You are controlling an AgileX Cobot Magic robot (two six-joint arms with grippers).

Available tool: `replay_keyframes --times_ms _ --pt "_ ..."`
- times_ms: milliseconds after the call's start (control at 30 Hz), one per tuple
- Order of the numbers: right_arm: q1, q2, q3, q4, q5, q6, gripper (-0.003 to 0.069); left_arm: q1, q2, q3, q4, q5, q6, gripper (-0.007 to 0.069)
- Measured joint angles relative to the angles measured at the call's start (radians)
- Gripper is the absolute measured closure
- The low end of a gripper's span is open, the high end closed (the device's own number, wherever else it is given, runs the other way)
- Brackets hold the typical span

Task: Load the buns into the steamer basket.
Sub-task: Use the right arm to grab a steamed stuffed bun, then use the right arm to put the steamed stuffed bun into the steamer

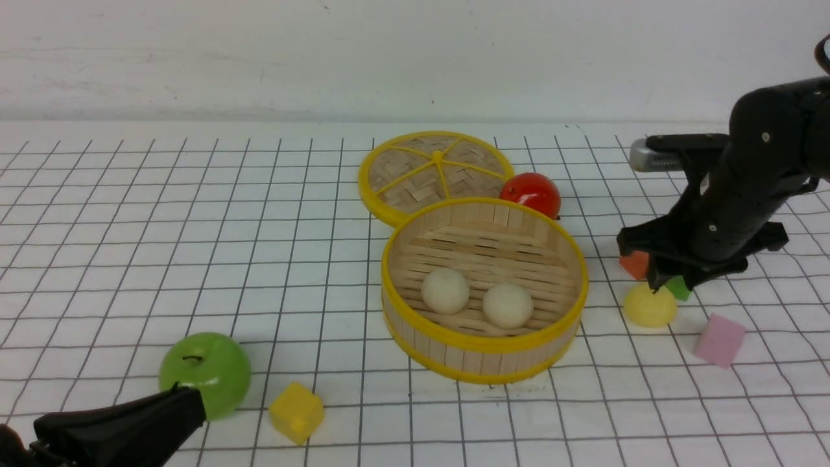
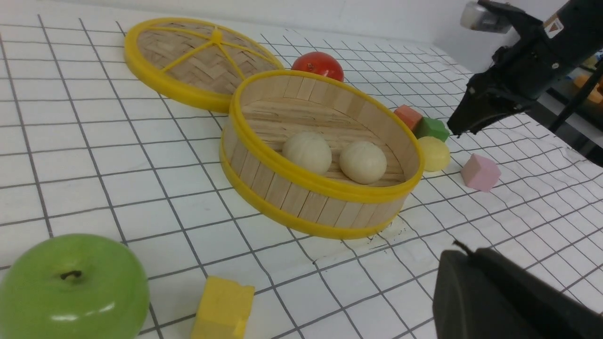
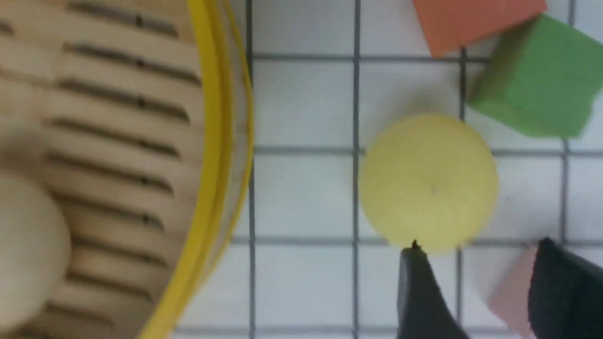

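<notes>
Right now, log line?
basket: two white buns | yellow bun: on table | right fingers: open, over it | left fingers: shut

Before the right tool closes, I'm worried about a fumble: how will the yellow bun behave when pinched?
The yellow bun looks like a smooth dome resting on a flat base, so it probably slides rather than rolls if nudged. Its rounded sides might slip from the right tool unless pinched across the middle. It looks small, likely light.
</notes>
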Motion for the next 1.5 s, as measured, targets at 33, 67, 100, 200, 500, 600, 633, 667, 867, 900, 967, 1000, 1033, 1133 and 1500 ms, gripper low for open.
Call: replay_keyframes --times_ms 33,67,100,200,500,600,633,667,867,900,967,1000,1033,1133,1500 --pt "-0.003 0.008 0.000 0.013 -0.022 -0.003 0.0340 0.000 0.000 0.000 0.000 0.000 0.000 0.0617" --pt "-0.008 0.016 0.000 0.017 -0.038 -0.005 0.0341 0.000 0.000 0.000 0.000 0.000 0.000 0.0617" --pt "-0.011 0.026 0.000 0.018 -0.055 -0.006 0.0341 0.000 0.000 0.000 0.000 0.000 0.000 0.0617" --pt "-0.016 0.049 0.000 0.019 -0.079 -0.007 0.0341 0.000 0.000 0.000 0.000 0.000 0.000 0.0617" --pt "-0.020 0.108 0.000 0.017 -0.134 -0.007 0.0342 0.000 0.000 0.000 0.000 0.000 0.000 0.0611" --pt "-0.020 0.120 0.000 0.014 -0.145 -0.007 0.0354 0.000 0.000 0.000 0.000 0.000 0.000 0.0609" --pt "-0.020 0.119 0.000 0.014 -0.146 -0.007 0.0355 0.000 0.000 0.000 0.000 0.000 0.000 0.0609" --pt "-0.020 0.126 0.000 0.013 -0.149 -0.009 0.0369 0.000 0.000 0.000 0.000 0.000 0.000 0.0610" --pt "-0.020 0.131 -0.002 0.013 -0.152 -0.030 0.0482 0.000 0.000 0.000 0.000 0.000 0.000 0.0608" --pt "-0.020 0.126 -0.002 0.013 -0.146 -0.044 0.0531 0.000 0.000 0.000 0.000 0.000 0.000 0.0608" --pt "-0.020 0.120 -0.002 0.013 -0.134 -0.055 0.0577 0.000 0.000 0.000 0.000 0.000 0.000 0.0608" --pt "-0.020 0.104 -0.002 0.013 -0.118 -0.070 0.0629 0.000 0.000 0.000 0.000 0.000 0.000 0.0608" --pt "-0.020 0.093 -0.002 0.015 -0.103 -0.074 0.0645 0.000 0.000 0.000 0.000 0.000 0.000 0.0608" --pt "-0.019 0.048 -0.002 0.025 -0.070 -0.079 0.0657 0.000 0.000 0.000 0.000 0.000 0.000 0.0608" --pt "0.157 -0.070 -0.055 0.289 -0.172 -0.257 0.0655 0.000 0.000 0.000 0.000 0.000 0.000 0.0606"
